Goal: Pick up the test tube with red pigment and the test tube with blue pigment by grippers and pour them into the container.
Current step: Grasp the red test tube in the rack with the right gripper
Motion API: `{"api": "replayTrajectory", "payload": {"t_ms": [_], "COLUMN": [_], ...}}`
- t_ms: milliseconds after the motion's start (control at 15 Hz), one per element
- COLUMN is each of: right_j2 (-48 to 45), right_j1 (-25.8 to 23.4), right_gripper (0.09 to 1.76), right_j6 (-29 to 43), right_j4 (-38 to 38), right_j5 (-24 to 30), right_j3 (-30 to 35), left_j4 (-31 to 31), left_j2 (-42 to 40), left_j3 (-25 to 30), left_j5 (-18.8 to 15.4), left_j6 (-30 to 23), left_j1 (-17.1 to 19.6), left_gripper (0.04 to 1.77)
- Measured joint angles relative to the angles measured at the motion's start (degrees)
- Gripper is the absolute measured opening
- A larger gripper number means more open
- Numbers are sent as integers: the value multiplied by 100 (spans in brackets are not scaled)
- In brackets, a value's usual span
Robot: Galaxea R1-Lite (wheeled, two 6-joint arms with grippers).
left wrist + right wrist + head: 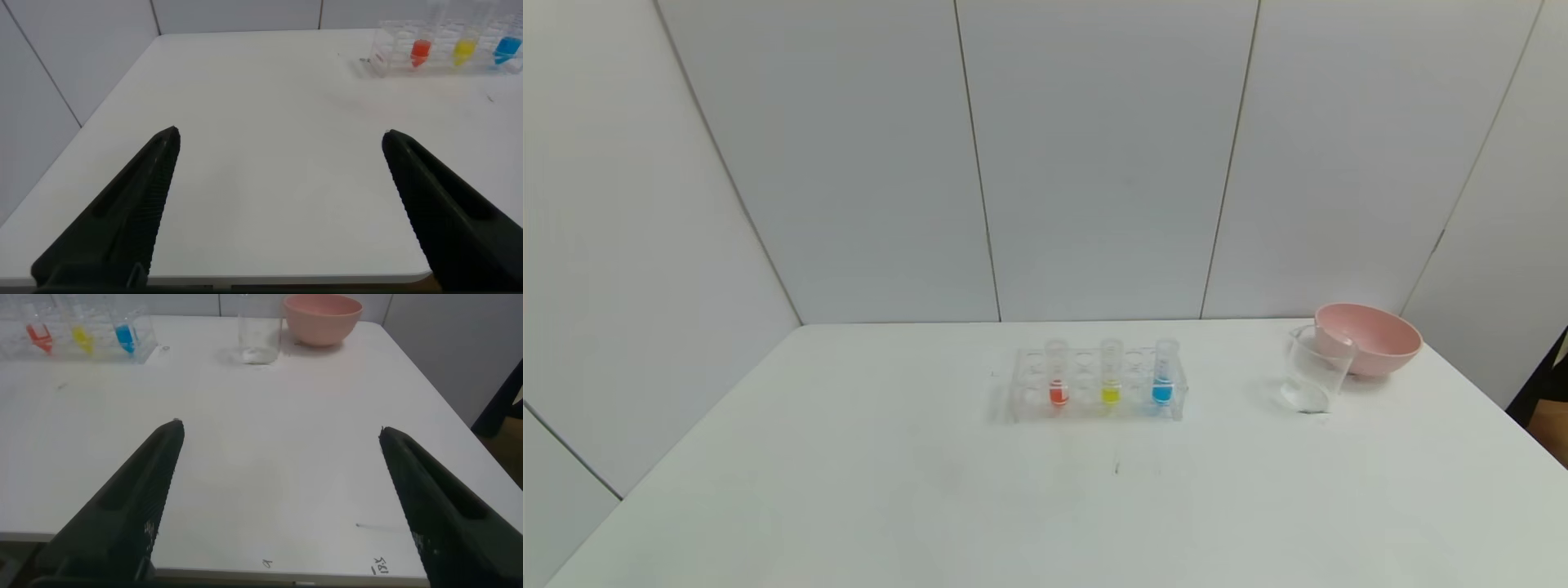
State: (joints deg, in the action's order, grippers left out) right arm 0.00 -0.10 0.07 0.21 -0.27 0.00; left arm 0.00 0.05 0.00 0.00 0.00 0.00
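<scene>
The head camera looks down across the worktop (849,490) from afar, while both wrist cameras sit low at its near edge (sharing the rack (1094,384) view).

The only writing sits on the table (327,457), at its near edge in the right wrist view: two small handwritten marks (381,564), one a lone character, the other a few characters, too small to make out. Nothing else carries readable text.
</scene>
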Motion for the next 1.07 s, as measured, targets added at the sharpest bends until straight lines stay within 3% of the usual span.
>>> {"api": "replayTrajectory", "payload": {"t_ms": [600,867,1067], "right_j2": [306,1581,3163], "right_j1": [10,87,117], "right_gripper": [171,171,171], "right_j6": [46,299,427], "right_j4": [6,-166,-1145], "right_j5": [38,49,48], "right_j3": [-232,-1168,-1651], "left_j4": [0,2,0], "left_j2": [0,0,0], "left_j3": [0,0,0], "left_j5": [0,0,-2], "left_j6": [0,0,0], "left_j1": [0,0,0], "left_gripper": [176,176,176]}}
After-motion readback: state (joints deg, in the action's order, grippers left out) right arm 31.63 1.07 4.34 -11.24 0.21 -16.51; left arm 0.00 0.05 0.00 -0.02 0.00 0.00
